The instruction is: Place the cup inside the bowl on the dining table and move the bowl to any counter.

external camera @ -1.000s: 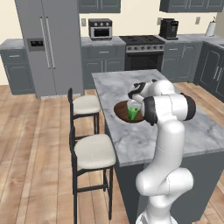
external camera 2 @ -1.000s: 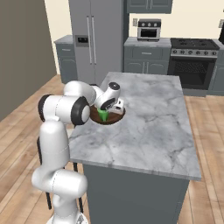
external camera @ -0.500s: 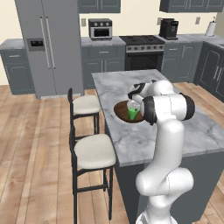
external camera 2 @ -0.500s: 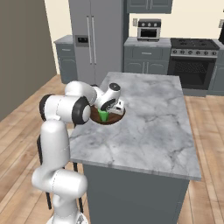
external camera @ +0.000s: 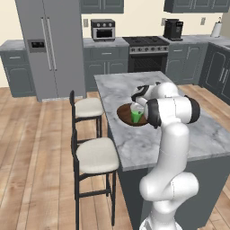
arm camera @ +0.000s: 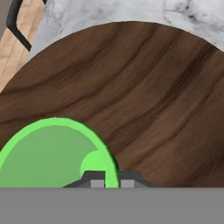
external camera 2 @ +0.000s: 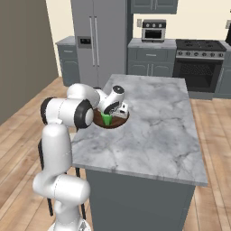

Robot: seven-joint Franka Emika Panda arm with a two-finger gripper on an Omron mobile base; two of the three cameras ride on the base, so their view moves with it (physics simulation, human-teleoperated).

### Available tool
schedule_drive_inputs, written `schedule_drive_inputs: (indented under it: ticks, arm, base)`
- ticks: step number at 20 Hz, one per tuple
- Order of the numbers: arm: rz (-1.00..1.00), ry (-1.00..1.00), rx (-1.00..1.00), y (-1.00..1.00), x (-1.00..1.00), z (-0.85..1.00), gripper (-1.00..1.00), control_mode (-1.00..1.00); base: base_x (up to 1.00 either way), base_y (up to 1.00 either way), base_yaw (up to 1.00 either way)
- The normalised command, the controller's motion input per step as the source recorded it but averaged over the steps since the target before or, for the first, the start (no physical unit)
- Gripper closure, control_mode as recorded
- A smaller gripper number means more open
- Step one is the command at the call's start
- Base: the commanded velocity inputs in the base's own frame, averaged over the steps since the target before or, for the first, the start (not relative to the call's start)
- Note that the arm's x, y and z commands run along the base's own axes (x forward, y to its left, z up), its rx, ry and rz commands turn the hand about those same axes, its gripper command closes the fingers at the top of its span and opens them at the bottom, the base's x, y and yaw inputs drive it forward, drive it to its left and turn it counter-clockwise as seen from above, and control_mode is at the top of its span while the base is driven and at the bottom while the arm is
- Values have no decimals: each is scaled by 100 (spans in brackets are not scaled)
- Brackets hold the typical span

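While its jaws pinch the rim of the green cup (arm camera: 52, 153), the gripper (arm camera: 108, 180) holds the tumbler upright inside the brown wooden bowl (arm camera: 144, 92), which sits near the stool-side edge of the marble dining table (external camera 2: 153, 122). The first step looks nearly done: next comes letting go, then gripping the bowl to carry it to the far counter (external camera: 197, 40).

Home kitchen: fridge (external camera: 49, 45) at 11 o'clock, stove (external camera: 148, 53) at 12, toaster oven (external camera: 103, 29), coffee maker (external camera: 173, 29), marble island (external camera 2: 153, 122) with stools (external camera: 95, 155).
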Motion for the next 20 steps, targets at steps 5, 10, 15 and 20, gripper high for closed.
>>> schedule_drive_inputs:
  ticks: [5,10,15,20]
  arm:
    - [0,0,0,0,0,0,-100,-100]
    - [0,0,0,0,0,0,-100,-100]
    - [0,0,0,0,0,0,-100,-100]
    - [0,0,0,0,0,15,-100,-100]
  base:
    - [0,0,0]
    - [0,0,0]
    - [0,0,0]
    - [0,0,0]
